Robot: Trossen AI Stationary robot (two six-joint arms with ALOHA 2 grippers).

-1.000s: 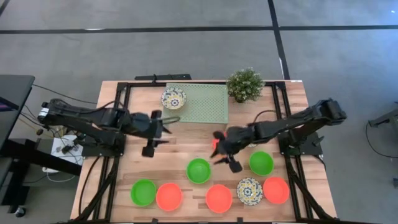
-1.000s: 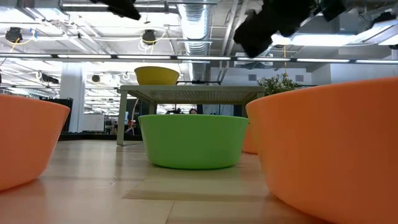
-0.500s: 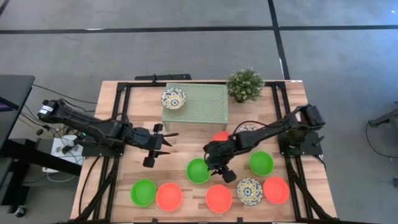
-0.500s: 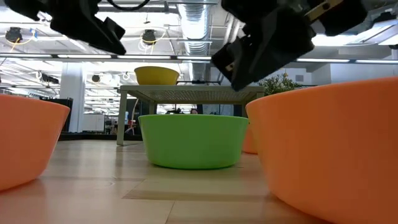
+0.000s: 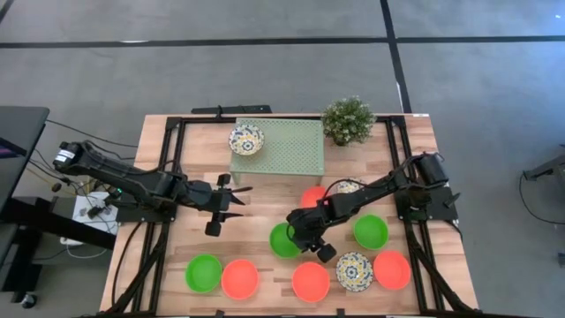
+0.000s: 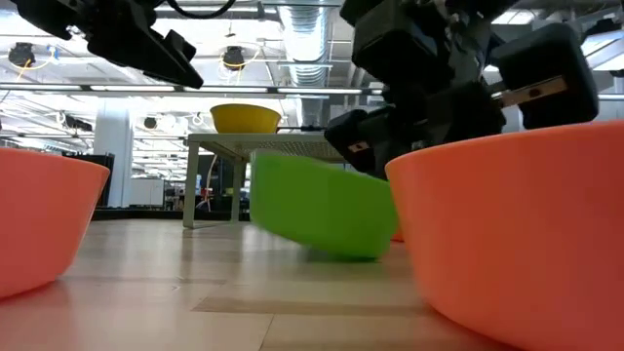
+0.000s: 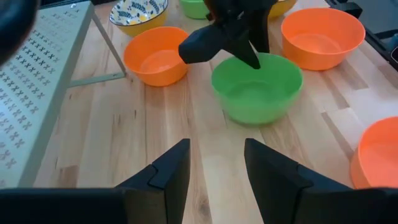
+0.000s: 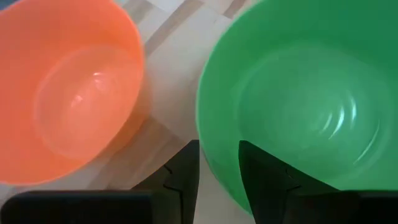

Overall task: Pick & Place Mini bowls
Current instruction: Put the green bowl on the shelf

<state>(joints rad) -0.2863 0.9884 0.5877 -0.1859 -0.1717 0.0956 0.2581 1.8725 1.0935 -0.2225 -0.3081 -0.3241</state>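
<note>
My right gripper (image 5: 305, 238) is closing on a plain green mini bowl (image 5: 281, 240) at the table's middle, and the bowl shows tilted in the low view (image 6: 322, 210). My left gripper (image 5: 231, 199) hovers open and empty left of it, and its fingers show in the left wrist view (image 7: 214, 165). A patterned bowl (image 5: 246, 140) sits on the raised green perforated stand (image 5: 287, 150). A red-orange bowl (image 5: 312, 194) rests on the table behind my right arm. More green, red-orange and patterned bowls stand along the near edge. My right gripper is closing on the green bowl's rim (image 8: 214, 162) on the bowl's right side. One finger (image 8: 264, 171) is inside the bowl and one (image 8: 183, 174) outside. The fingers come from above, slanting from the table's right. The bowl is tilted, its left side raised off the table (image 6: 263, 185).
A potted plant (image 5: 347, 119) stands at the far right by the stand. Near bowls: green (image 5: 204, 273), red-orange (image 5: 239, 279), red-orange (image 5: 311, 281), patterned (image 5: 354, 271), red-orange (image 5: 391, 269), with a green (image 5: 371, 231) one behind. A patterned bowl (image 5: 350, 185) lies partly under my right arm. Bare wood lies between my grippers.
My right gripper has gone down and toward the near left, away from the red-orange bowl behind it, onto the green bowl. It is closing on the bowl's rim, and the bowl, flat before, now tips with its left side up. My left gripper has come down and toward the near edge.
</note>
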